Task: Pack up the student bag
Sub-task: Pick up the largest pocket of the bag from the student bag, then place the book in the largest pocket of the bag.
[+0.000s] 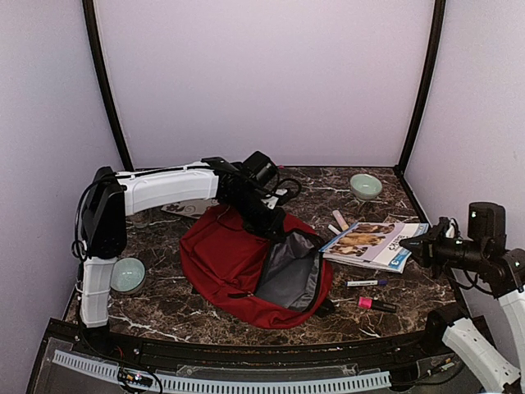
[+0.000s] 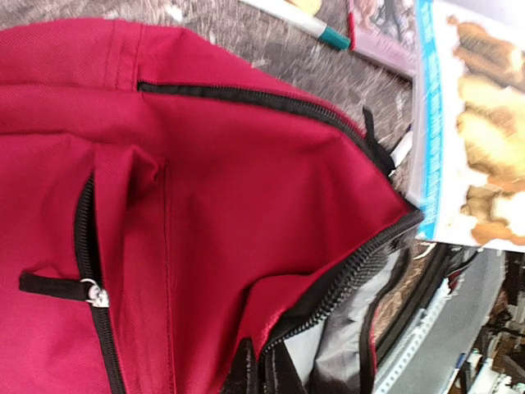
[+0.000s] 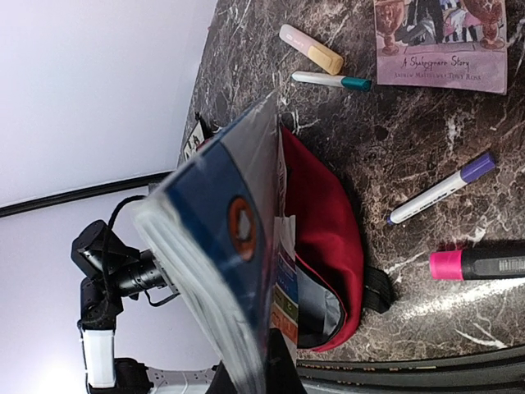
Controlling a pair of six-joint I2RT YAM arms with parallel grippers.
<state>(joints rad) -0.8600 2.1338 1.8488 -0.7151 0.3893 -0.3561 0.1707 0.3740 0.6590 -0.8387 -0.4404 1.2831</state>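
Observation:
The dark-red student bag lies flat mid-table, its main zip open and the grey lining showing. My left gripper is shut on the red edge of that opening; the black fingertips pinch the fabric beside the zip, and the gripper holds it up. My right gripper is shut on the near edge of a blue-covered workbook, tilted up beside the bag. In the right wrist view this gripper sits at the bottom edge, mostly hidden by the book. From above, the workbook's cover shows dogs.
A Shakespeare story book lies flat beyond the workbook. Loose on the marble are a purple marker, a pink highlighter, a teal-capped pen and a pastel highlighter. One green bowl stands back right, another front left.

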